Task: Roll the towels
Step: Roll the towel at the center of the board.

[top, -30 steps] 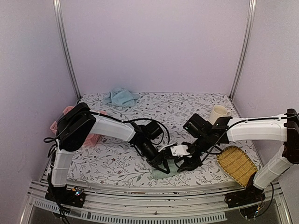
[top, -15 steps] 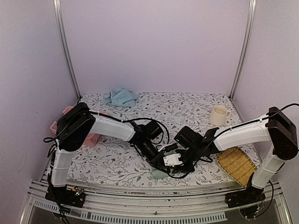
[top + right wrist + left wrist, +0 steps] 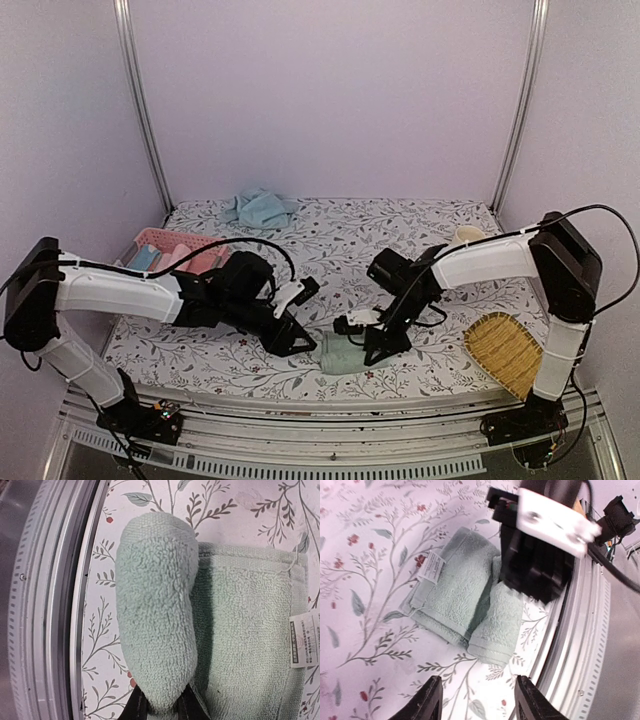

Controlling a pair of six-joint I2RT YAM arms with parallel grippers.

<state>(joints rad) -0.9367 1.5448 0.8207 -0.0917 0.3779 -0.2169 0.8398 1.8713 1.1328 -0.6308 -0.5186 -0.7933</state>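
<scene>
Right gripper (image 3: 161, 704) is clamping one end of the rolled part of the pale sage-green terry towel (image 3: 155, 610), fingers pressing in from both sides. That towel is lying near the front edge of the floral-print table (image 3: 330, 240), partly rolled, its flat remainder with the white care label (image 3: 302, 642) spreading beside the roll. Left gripper (image 3: 480, 700) is hovering just beside it, jaws apart, holding nothing. Light blue terry towel (image 3: 260, 208) is sitting crumpled at the far edge, well apart from both arms.

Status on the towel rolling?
Left claw open, empty. Right claw pinching rolled end of green towel. Blue towel crumpled at back. Nothing blocking.
</scene>
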